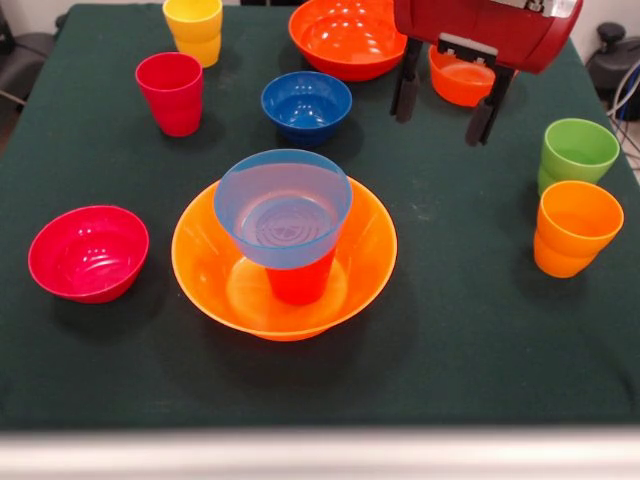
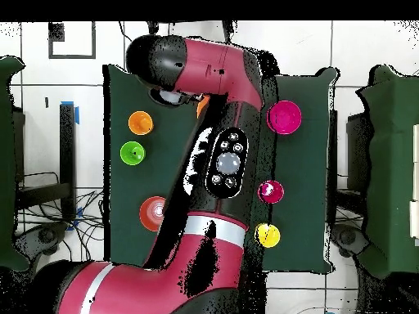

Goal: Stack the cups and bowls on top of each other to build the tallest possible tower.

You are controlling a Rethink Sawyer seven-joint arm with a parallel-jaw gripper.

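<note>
The tower stands mid-table: a wide orange bowl (image 1: 285, 270) holds a red-orange cup (image 1: 300, 282), and a light blue bowl (image 1: 283, 205) sits upright on that cup. My gripper (image 1: 441, 126) hangs open and empty at the far right, its black fingers (image 1: 407, 92) in front of a small orange-red bowl (image 1: 460, 80). A dark blue bowl (image 1: 306, 105) lies behind the tower, left of the gripper. In the overhead view the arm covers the tower and gripper; only a sliver of the orange bowl (image 2: 202, 104) shows.
Loose pieces ring the tower: magenta bowl (image 1: 88, 252) (image 2: 284, 117), crimson cup (image 1: 171, 92) (image 2: 271, 191), yellow cup (image 1: 194, 30) (image 2: 267, 235), large red-orange bowl (image 1: 347, 37), green cup (image 1: 577, 152) (image 2: 132, 153), orange cup (image 1: 575, 227) (image 2: 141, 123).
</note>
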